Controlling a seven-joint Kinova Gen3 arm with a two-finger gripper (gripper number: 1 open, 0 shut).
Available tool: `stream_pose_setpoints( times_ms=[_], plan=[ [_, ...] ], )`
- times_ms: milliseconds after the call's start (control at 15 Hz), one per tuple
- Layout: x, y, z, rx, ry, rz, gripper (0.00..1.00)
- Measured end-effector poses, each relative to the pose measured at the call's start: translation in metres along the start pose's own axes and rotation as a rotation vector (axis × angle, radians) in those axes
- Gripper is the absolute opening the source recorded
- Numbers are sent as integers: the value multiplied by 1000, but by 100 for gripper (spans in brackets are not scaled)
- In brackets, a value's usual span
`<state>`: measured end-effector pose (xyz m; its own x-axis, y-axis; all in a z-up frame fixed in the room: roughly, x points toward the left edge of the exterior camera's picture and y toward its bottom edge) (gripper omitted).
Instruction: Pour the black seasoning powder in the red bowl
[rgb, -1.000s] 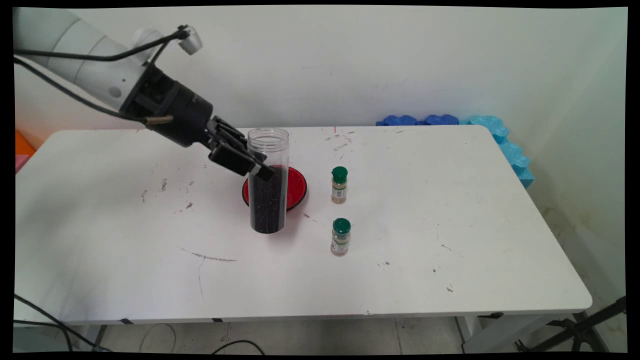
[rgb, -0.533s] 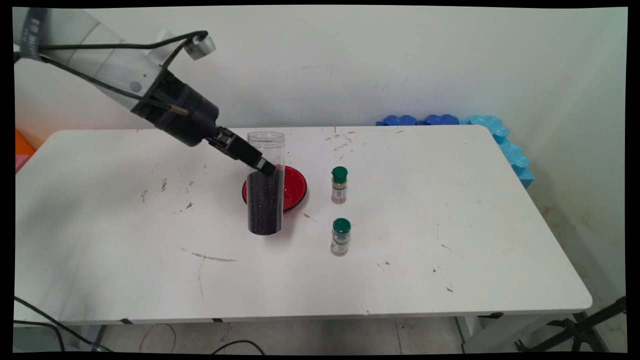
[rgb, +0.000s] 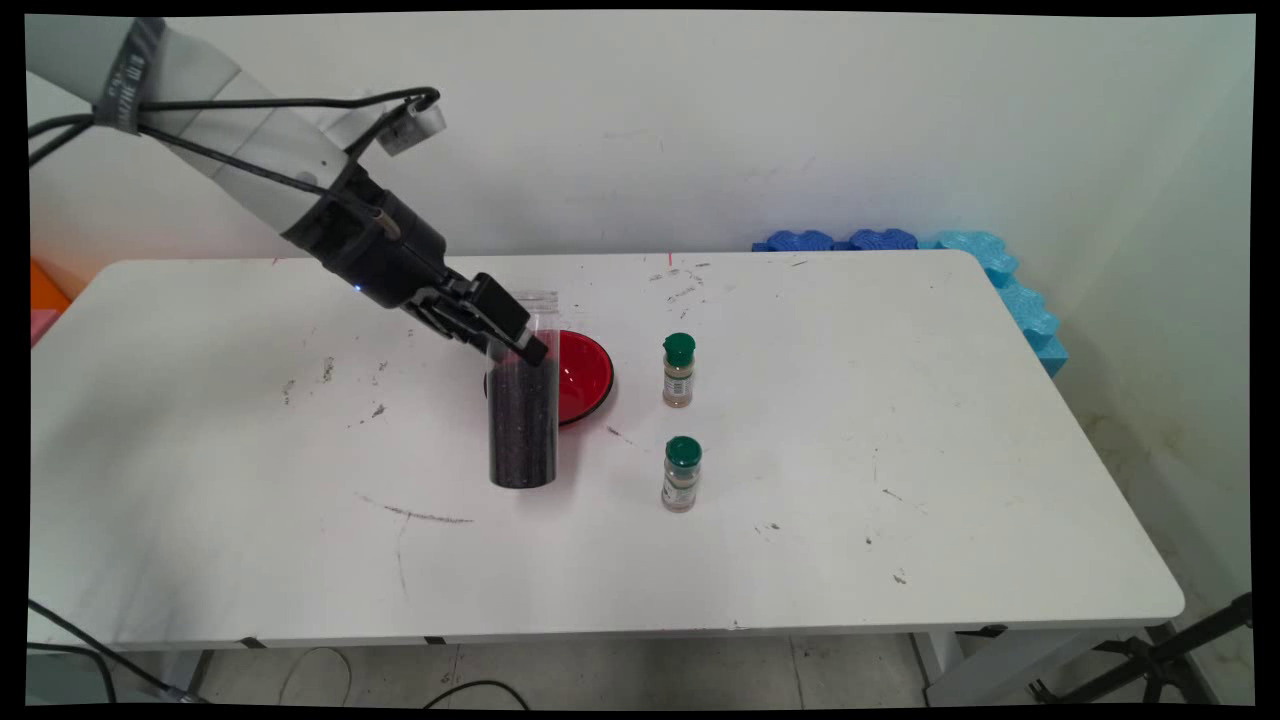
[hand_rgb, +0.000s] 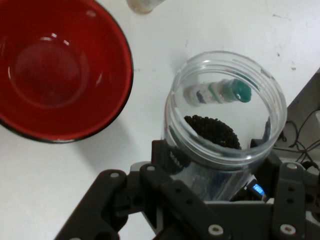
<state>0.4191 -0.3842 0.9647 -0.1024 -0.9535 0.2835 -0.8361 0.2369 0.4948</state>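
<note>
Clear jar of black grains, open-topped (upright), red bowl at its 1 o'clock. Gripper slants down from 10 o'clock, clamped round jar.

I saw a big white table with dark scuff marks on it. A plain white wall stood behind it. Blue foam pieces sat by the far right corner. Something orange showed at the left edge. Cables lay on the pale floor underneath.
</note>
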Motion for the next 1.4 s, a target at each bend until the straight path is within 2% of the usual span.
stream_pose_setpoints(
  times_ms=[667, 1400],
  plan=[
    [9, -20, 19, 9, -37, -280, 0],
    [17, -31, 40, -12, -100, -559, 0]
  ],
)
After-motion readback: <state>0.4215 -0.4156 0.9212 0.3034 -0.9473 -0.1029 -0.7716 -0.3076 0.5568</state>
